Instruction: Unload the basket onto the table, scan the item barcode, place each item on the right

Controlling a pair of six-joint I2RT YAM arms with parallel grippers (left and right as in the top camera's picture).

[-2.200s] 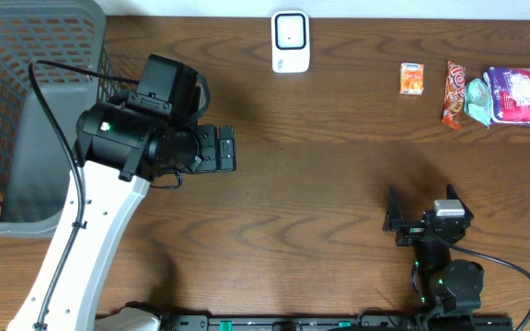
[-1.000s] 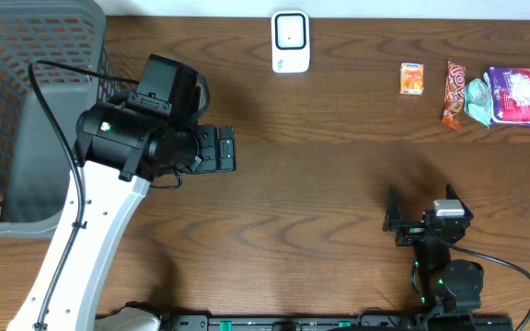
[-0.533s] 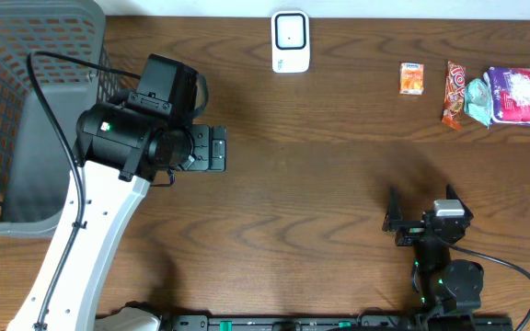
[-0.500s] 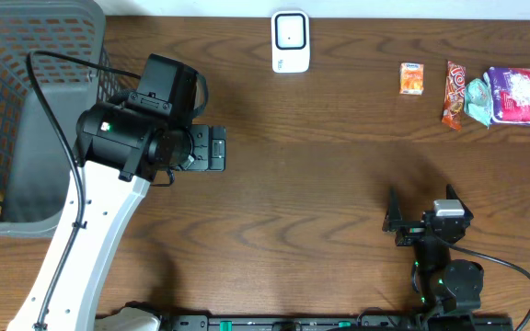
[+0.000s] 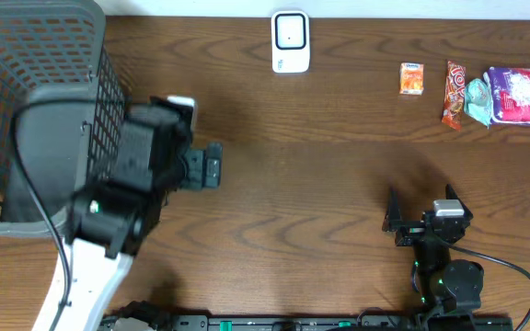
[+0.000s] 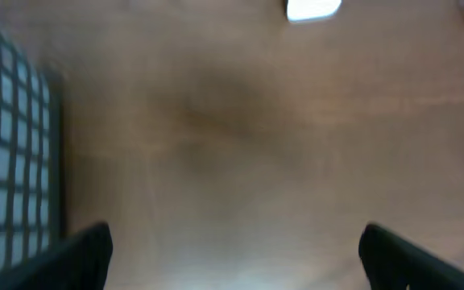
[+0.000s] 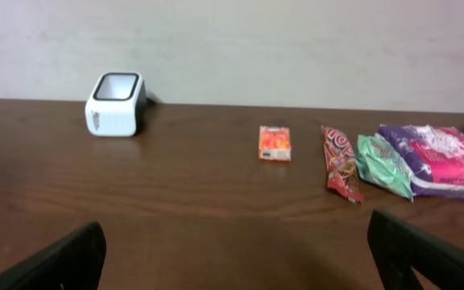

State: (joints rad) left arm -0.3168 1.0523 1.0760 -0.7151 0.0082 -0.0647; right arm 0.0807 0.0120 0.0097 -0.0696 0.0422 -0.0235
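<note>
1. Back toward the grey basket [image 5: 26,119] the left arm is being swung, smeared by motion in the overhead view. The left gripper [image 5: 205,166] is now being seen closer to the basket wall than before.
2. No lettering is being made out; the print on every packet is too small to read.
3. Four items are being shown in a row at the table's far right: a small orange box [image 5: 412,78] on its own, then a red-orange wrapper [image 5: 455,94], a teal packet [image 5: 478,103] and a purple-and-pink pack [image 5: 518,96] close together.
4. A white scanner [image 5: 291,41] is being seen at the far edge, well apart from them.
5. Both grippers are being held wide with nothing between the fingers, the right gripper [image 5: 423,216] near the front edge.
6. The scanner's dark top window and a pale wall are being given by the right wrist and overhead views. The left wrist view is blurred, and only basket mesh, a sliver of the scanner and a corner of the orange box are being caught.
</note>
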